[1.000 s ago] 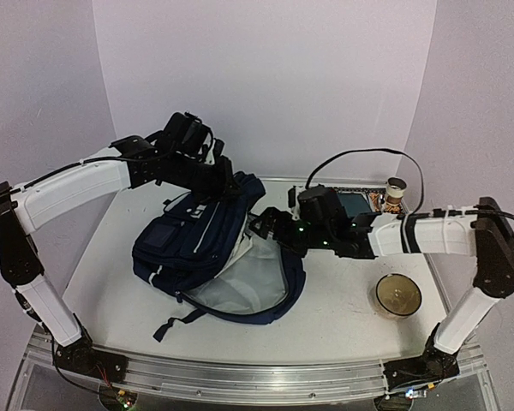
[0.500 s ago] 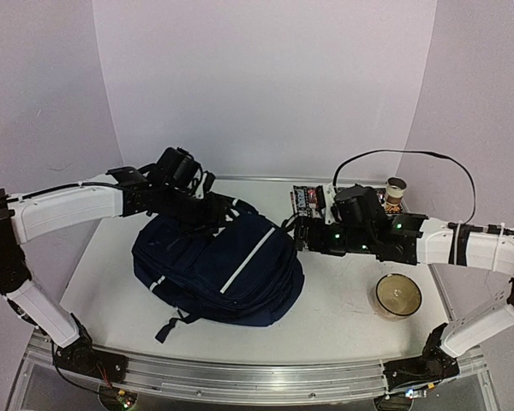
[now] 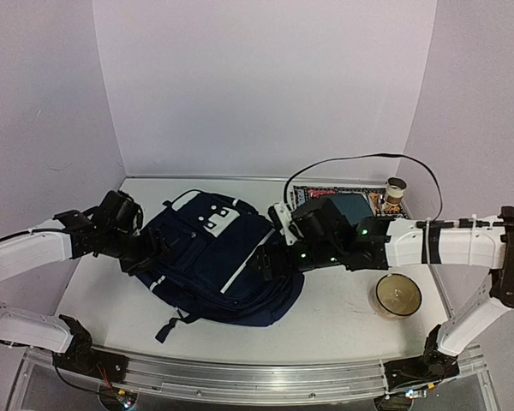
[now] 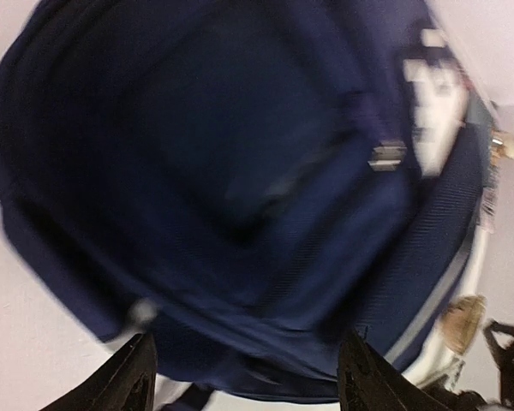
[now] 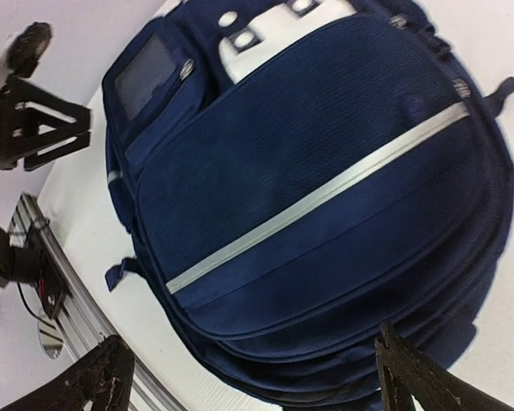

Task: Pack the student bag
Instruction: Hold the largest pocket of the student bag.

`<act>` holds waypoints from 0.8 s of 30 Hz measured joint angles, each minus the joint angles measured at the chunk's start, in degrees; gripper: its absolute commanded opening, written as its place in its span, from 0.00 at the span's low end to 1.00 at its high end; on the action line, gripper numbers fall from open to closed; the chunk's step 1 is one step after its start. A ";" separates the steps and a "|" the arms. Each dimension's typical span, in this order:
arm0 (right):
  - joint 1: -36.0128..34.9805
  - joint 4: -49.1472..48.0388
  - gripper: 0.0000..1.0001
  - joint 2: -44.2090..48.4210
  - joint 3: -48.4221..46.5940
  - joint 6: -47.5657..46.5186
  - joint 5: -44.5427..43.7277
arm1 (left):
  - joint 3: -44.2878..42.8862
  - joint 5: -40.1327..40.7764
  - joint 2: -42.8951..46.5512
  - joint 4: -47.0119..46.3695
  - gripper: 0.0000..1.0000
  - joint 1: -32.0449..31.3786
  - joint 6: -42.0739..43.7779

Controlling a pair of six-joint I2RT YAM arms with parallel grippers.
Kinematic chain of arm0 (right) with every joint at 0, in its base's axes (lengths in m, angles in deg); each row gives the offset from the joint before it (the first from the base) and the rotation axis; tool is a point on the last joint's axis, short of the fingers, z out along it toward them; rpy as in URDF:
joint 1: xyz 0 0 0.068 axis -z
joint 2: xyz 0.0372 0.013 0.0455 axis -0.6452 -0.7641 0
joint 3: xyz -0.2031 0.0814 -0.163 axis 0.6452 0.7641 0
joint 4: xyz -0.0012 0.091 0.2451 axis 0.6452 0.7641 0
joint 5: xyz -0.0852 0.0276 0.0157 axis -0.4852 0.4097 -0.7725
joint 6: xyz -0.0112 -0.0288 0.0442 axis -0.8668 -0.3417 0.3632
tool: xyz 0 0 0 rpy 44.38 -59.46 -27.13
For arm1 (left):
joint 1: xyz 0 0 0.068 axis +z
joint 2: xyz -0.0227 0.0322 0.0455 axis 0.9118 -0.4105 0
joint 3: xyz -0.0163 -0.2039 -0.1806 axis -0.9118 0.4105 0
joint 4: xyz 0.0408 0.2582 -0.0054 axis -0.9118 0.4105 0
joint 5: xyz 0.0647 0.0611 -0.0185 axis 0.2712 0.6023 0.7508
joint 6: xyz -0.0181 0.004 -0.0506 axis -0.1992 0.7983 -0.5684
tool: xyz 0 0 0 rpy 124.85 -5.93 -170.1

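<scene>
Bag (image 3: 214,257) flat mid tabletop (image 3: 343,300), looks shut. Left hand (image 3: 147,254) apart, empty, at bag's left edge. Right hand (image 3: 270,259) wide apart, empty, at right edge. Likely best: pinch flap edge, lift slow.

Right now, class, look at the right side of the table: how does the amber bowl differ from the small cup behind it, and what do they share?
The bowl is wide and low; the cup is narrow and small. The bowl sits toward the front; the cup stands at the back, beside the patterned mat. The bowl looks translucent amber; the cup opaque tan. Both are round, upright and right of the student bag.
</scene>
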 measured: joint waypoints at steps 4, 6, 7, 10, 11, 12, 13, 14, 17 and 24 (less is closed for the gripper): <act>-3.25 0.51 0.98 -3.44 -2.66 -1.58 0.05 | 6.11 1.55 0.68 1.04 0.72 1.82 -2.89; -5.00 0.70 0.98 -4.73 -4.02 -2.59 0.07 | 8.81 1.91 1.52 0.98 0.71 2.83 -3.98; -5.71 0.75 0.98 -5.29 -4.63 -2.98 0.08 | 10.11 1.92 1.96 0.93 0.70 3.19 -4.64; -7.85 0.80 0.98 -7.01 -6.53 -4.54 0.04 | 14.07 1.73 3.08 -0.28 0.64 3.92 -6.45; -8.40 0.83 0.98 -7.58 -7.17 -4.95 -0.04 | 15.37 1.29 3.32 -1.36 0.63 3.98 -7.03; -8.95 0.77 0.98 -8.36 -7.91 -5.43 -0.10 | 16.83 0.41 3.42 -3.10 0.60 4.04 -7.93; -9.52 0.77 0.98 -9.12 -8.69 -5.77 -0.19 | 18.10 -0.49 3.40 -4.84 0.58 4.04 -8.50; -10.00 0.77 0.98 -9.94 -9.45 -6.16 -0.25 | 19.06 -1.55 3.20 -6.54 0.55 4.04 -9.22; -11.19 0.83 0.98 -12.59 -11.82 -7.20 -0.32 | 19.95 -4.34 1.74 -11.35 0.43 4.04 -10.69; -12.98 0.85 0.87 -18.96 -18.05 -8.65 -0.22 | 20.01 -8.60 -1.24 -21.19 0.00 4.29 -15.37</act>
